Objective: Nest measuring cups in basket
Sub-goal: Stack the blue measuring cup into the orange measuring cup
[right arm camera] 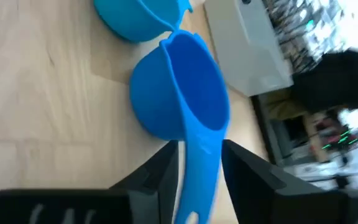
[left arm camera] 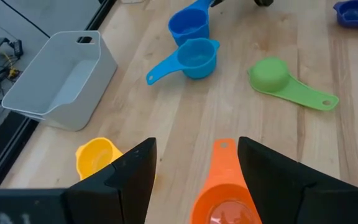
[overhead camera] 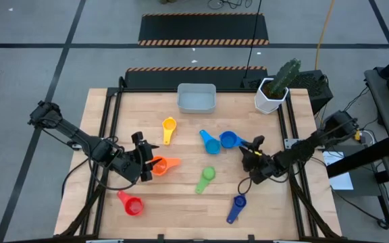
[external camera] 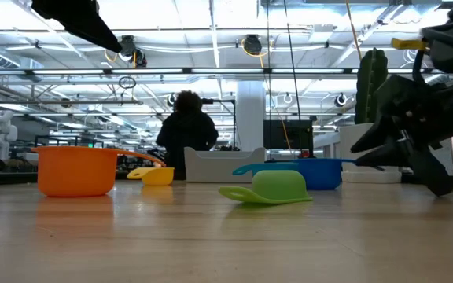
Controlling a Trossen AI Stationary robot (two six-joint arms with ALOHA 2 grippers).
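Seven measuring cups lie on the wooden table: yellow point(overhead camera: 169, 126), light blue point(overhead camera: 210, 142), blue point(overhead camera: 228, 139), green point(overhead camera: 206, 177) lying upside down, orange point(overhead camera: 161, 165), red point(overhead camera: 132, 204) and dark blue point(overhead camera: 238, 204). The grey-blue basket point(overhead camera: 196, 98) stands at the far edge. My left gripper point(overhead camera: 150, 165) is open, high above the orange cup point(left arm camera: 225, 202), whose handle points away from the gripper; no touch shows. My right gripper point(overhead camera: 248, 147) is part open around the blue cup's handle. My right gripper point(right arm camera: 199, 155) has the blue cup's handle point(right arm camera: 199, 140) between its two fingers, close behind the bowl. The fingers come from the table's right side, slanting down, along the handle. The cup point(external camera: 317, 173) stands upright with its bottom on the table.
A white faceted pot with a cactus point(overhead camera: 272, 94) stands at the far right corner, beside the basket. The light blue cup point(right arm camera: 135, 15) sits right next to the blue one. A person point(external camera: 185, 130) stands in the room beyond the far edge. Bare wood lies in front of the basket.
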